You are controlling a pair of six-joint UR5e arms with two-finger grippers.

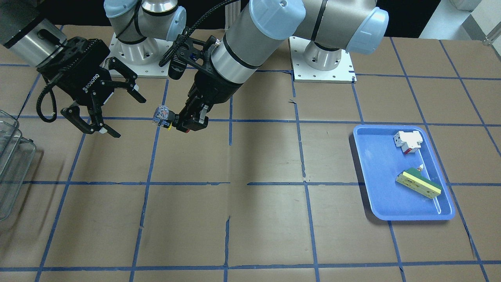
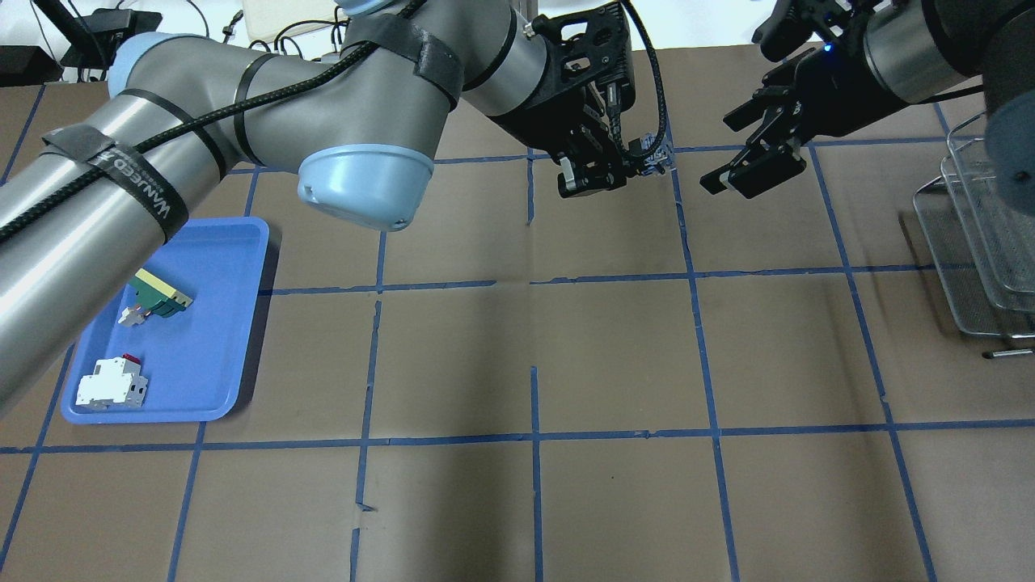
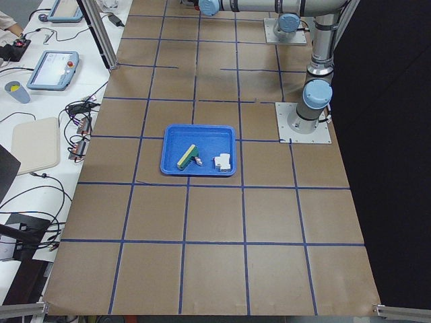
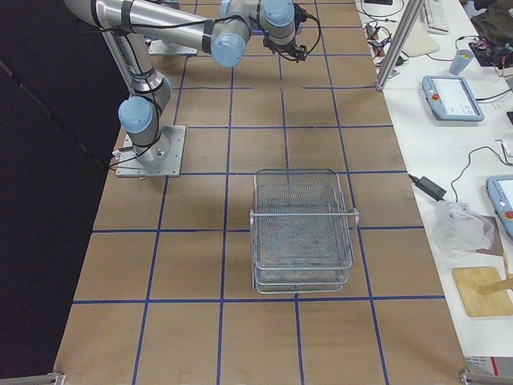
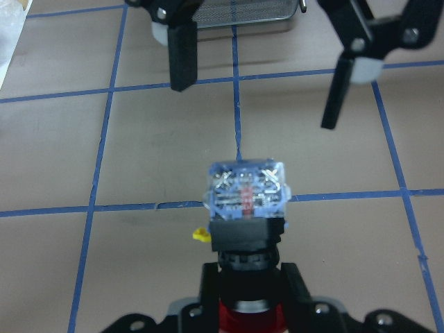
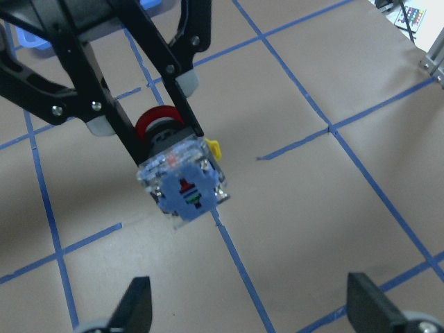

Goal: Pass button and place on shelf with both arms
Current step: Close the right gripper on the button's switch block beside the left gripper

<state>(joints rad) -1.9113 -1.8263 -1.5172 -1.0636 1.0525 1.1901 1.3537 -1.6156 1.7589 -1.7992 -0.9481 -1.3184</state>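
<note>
My left gripper (image 1: pixel 183 124) is shut on the button (image 1: pixel 163 116) by its red head and black collar. It holds the button above the table, with the clear bluish block pointing at my right gripper (image 1: pixel 129 117). The right gripper is open and empty, a short gap from the block. In the overhead view the button (image 2: pixel 652 153) sits between the left gripper (image 2: pixel 618 167) and the right gripper (image 2: pixel 720 153). The left wrist view shows the button (image 5: pixel 246 198) facing the spread right fingers (image 5: pixel 182 55). The right wrist view shows the button (image 6: pixel 184 173) ahead, left of centre. The shelf (image 2: pixel 986 242) stands beyond the right gripper.
A blue tray (image 1: pixel 375 196) on the left arm's side holds a white-and-red block (image 1: pixel 408 140) and a green-and-cream bar (image 1: pixel 418 183). The wire shelf (image 1: pixel 11 156) is on the table on the right arm's side. Brown paper with blue tape lines covers the table.
</note>
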